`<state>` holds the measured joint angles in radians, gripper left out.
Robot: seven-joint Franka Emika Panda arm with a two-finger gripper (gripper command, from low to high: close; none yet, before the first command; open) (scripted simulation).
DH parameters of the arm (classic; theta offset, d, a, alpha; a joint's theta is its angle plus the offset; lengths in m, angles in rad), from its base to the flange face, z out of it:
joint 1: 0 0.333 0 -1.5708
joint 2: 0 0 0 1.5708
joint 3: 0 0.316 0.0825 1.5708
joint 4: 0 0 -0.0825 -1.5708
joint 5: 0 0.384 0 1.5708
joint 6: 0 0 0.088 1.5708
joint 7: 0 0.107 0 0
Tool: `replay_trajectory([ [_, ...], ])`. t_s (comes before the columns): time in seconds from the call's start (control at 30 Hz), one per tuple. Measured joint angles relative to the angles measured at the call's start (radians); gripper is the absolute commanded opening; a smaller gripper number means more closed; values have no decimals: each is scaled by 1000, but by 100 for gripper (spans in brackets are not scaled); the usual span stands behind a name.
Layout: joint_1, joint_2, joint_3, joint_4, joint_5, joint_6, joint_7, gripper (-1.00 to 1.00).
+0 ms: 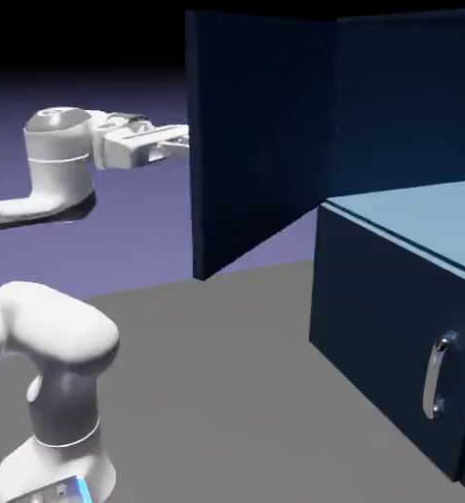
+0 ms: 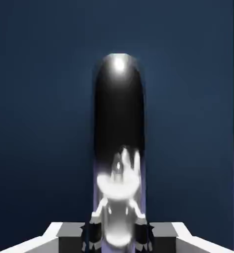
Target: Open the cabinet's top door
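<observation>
Holding the handle (image 2: pixel 119 104) of the top door (image 1: pixel 261 138), I have my gripper (image 2: pixel 117 236) in this state: fingers closed on the curved silver bar, one tip at each side of it in the hand view, the bar large and upright between them. Item, the top door: dark navy, swung well out from the cabinet (image 1: pixel 390 327), its free edge toward the arm (image 1: pixel 62 157) in the exterior view, the panel standing upright over the grey floor (image 1: pixel 206 363). Item, the cabinet's upper space: laid open, with a pale blue shelf (image 1: pixel 423 218) showing above the lower door (image 1: pixel 383 314). Item, the lower door: shut, its own silver handle (image 1: pixel 435 376) untouched and well apart from the gripper. Item, the grip as seen from outside: mostly hidden — the door's edge covers the fingertips in the exterior view, so the hand view must vouch for it. Progress, by my judgement: the opening is all but done, perhaps wholly so. Remaining: at most a little more swing along the hinge's arc, then a release and a straight back-off — kept gentle, since a sideways tug could slip the fingers or drag the door partly closed.
</observation>
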<state>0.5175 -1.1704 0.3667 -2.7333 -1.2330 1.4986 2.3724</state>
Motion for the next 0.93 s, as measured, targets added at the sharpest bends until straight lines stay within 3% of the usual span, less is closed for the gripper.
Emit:
replay_trajectory([
  [0.57, -448, 455, 616, 536, 347, -520, 162, -100],
  [0.93, -847, 540, 972, 830, 416, -710, 176, -100],
])
